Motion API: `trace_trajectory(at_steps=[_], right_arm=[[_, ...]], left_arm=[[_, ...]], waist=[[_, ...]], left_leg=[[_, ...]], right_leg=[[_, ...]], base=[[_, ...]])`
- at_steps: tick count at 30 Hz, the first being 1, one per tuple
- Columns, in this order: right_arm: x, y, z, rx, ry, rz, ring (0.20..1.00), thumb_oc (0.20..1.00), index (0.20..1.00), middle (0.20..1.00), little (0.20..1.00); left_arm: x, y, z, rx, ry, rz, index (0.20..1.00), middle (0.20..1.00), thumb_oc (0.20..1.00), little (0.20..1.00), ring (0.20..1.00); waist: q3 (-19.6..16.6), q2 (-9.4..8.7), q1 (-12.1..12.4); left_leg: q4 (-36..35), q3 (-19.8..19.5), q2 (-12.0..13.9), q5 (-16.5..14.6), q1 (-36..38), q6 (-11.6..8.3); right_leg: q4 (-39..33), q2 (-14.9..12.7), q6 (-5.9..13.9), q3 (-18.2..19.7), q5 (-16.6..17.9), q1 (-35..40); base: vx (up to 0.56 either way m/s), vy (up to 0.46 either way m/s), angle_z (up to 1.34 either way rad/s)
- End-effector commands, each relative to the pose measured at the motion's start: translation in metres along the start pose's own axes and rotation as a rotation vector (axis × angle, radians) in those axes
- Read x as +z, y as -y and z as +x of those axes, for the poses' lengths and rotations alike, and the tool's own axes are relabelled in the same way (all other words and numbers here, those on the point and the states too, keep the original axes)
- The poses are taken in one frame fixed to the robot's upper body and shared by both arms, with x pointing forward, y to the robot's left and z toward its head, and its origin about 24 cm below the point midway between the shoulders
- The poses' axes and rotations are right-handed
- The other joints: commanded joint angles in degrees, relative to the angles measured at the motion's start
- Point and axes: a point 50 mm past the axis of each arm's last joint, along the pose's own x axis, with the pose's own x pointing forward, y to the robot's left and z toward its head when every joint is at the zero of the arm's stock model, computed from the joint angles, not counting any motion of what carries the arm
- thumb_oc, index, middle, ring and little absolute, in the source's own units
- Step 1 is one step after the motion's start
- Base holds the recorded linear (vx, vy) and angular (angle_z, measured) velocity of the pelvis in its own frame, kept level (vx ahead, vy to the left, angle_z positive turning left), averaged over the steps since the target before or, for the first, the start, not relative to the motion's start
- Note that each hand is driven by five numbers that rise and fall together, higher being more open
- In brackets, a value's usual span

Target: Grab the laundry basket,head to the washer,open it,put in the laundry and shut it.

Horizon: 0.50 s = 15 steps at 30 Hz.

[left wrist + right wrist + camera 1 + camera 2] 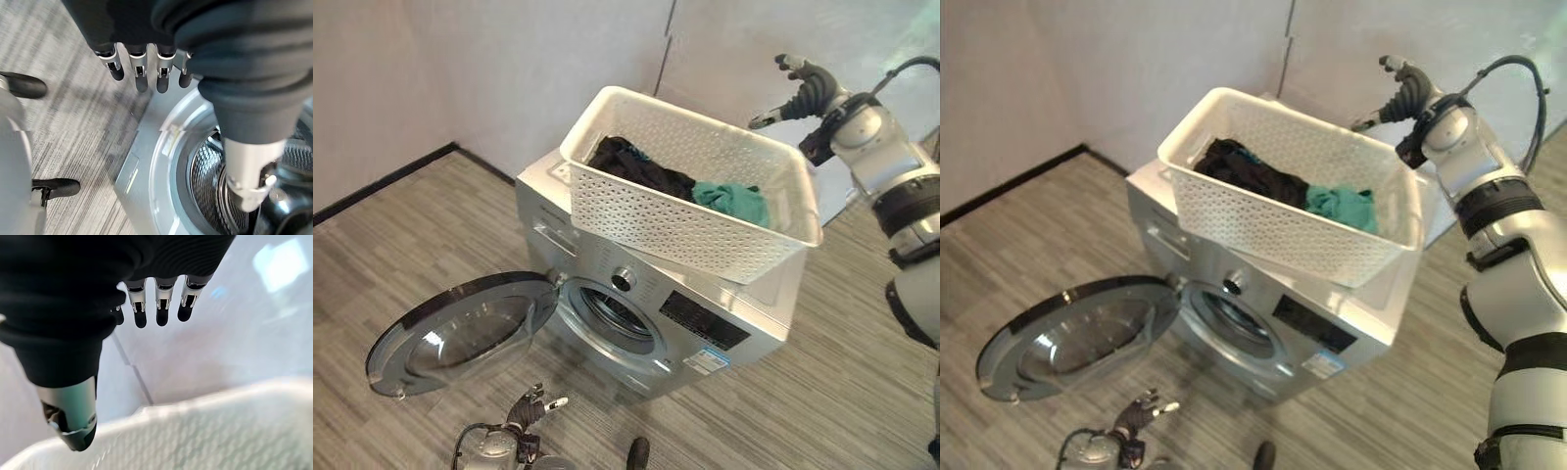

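Floor (401,245): grey wood-look planks, fills lower half and left of frame. Walls (529,59): plain pale, upper part of frame, meeting in a corner upper left. Dark skirting (382,181) runs along wall base at left. Light even, soft.

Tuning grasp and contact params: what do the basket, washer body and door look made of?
White perforated laundry basket: looks like moulded plastic, matt, with a regular hole pattern and thin walls. Silver front-loading washer: probably painted or coated sheet metal, satin sheen; the panel could be plastic. Round open washer door: glossy transparent window, glass or clear plastic, in a dark ring.
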Motion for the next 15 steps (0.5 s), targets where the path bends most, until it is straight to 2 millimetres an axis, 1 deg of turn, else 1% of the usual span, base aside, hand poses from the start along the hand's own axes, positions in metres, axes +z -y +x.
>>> trace_trajectory(at_steps=[1,3,5,7,10,12,14,15], right_arm=[[0.016,0.031,0.000,-0.072,0.031,-0.050,1.000,1.000,1.000,1.000,1.000],[0.022,0.023,0.001,-0.035,0.056,-0.052,1.000,1.000,1.000,1.000,1.000],[0.035,0.012,0.002,0.010,0.115,-0.027,1.000,1.000,1.000,1.000,1.000],[0.044,0.004,0.003,0.052,0.148,-0.029,1.000,1.000,1.000,1.000,1.000],[0.063,0.000,0.001,0.083,0.223,-0.071,1.000,1.000,1.000,1.000,1.000],[0.070,0.001,-0.002,0.096,0.258,-0.099,1.000,1.000,1.000,1.000,1.000],[0.077,-0.002,-0.007,0.133,0.295,-0.148,1.000,1.000,1.000,1.000,1.000],[0.077,-0.002,-0.007,0.133,0.295,-0.148,1.000,1.000,1.000,1.000,1.000]], left_arm=[[0.017,-0.005,0.004,-0.006,0.056,0.045,1.000,1.000,1.000,1.000,1.000],[0.015,-0.006,0.004,-0.003,0.046,0.044,1.000,1.000,1.000,1.000,1.000],[0.015,-0.004,0.006,-0.007,0.038,0.058,1.000,1.000,1.000,1.000,1.000],[0.013,-0.005,0.007,-0.006,0.024,0.065,1.000,1.000,1.000,1.000,1.000],[0.014,-0.005,0.008,0.002,0.022,0.058,1.000,1.000,1.000,1.000,1.000],[0.014,-0.004,0.008,-0.001,0.021,0.056,1.000,1.000,1.000,1.000,1.000],[0.011,-0.006,0.008,-0.002,0.009,0.073,1.000,1.000,1.000,1.000,1.000],[0.011,-0.006,0.008,-0.002,0.009,0.073,1.000,1.000,1.000,1.000,1.000]], waist=[[-0.3,-2.00,0.8],[0.0,-2.16,1.1],[0.5,-2.58,1.5],[0.6,-3.03,1.8],[0.5,-3.84,1.4],[0.4,-4.27,1.1],[0.4,-4.97,0.5],[0.4,-4.96,0.6]], left_leg=[[-1.8,0.6,0.8,1.3,1.6,2.72],[-2.0,0.3,1.1,1.7,1.1,2.51],[-2.1,0.1,1.5,2.0,0.6,2.31],[-2.3,0.2,1.7,2.2,0.6,2.20],[-2.8,0.5,2.1,2.4,0.8,1.99],[-3.0,0.7,2.5,2.5,0.8,1.89],[-3.2,1.1,2.7,2.3,1.2,1.85],[-3.2,1.1,2.7,2.3,1.2,1.85]], right_leg=[[3.7,-4.1,4.97,3.0,-5.0,-1.8],[3.5,-4.0,4.81,2.4,-5.2,-1.8],[3.3,-3.7,4.70,1.9,-5.2,-1.8],[3.1,-3.5,4.70,1.8,-5.3,-1.7],[3.0,-3.1,4.59,1.8,-5.5,-1.5],[3.0,-2.9,4.55,1.8,-5.5,-1.3],[3.0,-2.7,4.54,2.1,-5.5,-1.2],[3.0,-2.7,4.54,2.1,-5.5,-1.2]], base=[[0.00,-0.041,0.06],[0.00,-0.041,0.09],[0.00,-0.052,0.17],[0.01,-0.042,0.05],[0.00,0.000,0.00],[0.00,0.000,0.00],[0.00,0.000,0.00],[-0.01,0.005,-0.03]])
